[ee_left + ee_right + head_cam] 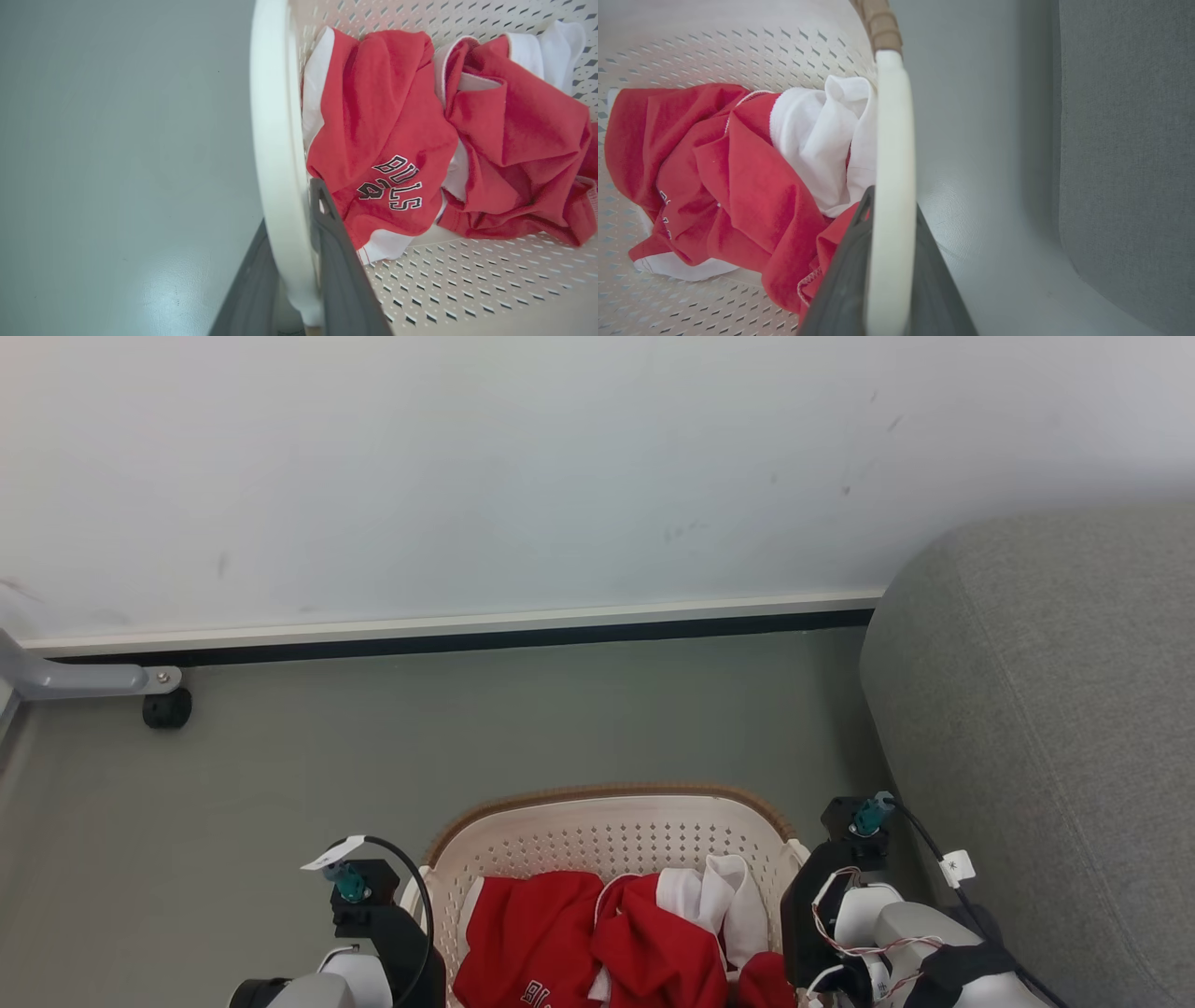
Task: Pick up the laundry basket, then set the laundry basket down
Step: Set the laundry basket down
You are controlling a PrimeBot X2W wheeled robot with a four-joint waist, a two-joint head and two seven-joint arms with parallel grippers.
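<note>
The laundry basket (607,835) is cream-white and perforated, with a brown woven rim, and lies low in the middle of the head view. It holds red and white clothes (597,933). My left gripper (290,219) is shut on the basket's white left handle (273,140), one dark finger on each side. On the other side my right gripper (893,205) is shut the same way on the right handle (893,140). In the head view my two wrists (373,915) (831,887) flank the basket. Whether the basket rests on the floor I cannot tell.
A grey sofa (1046,728) stands close on the right, beside my right arm. The wall and its baseboard (467,633) run across ahead. A grey metal leg with a black foot (166,707) sits at the far left. Grey floor (560,719) stretches ahead of the basket.
</note>
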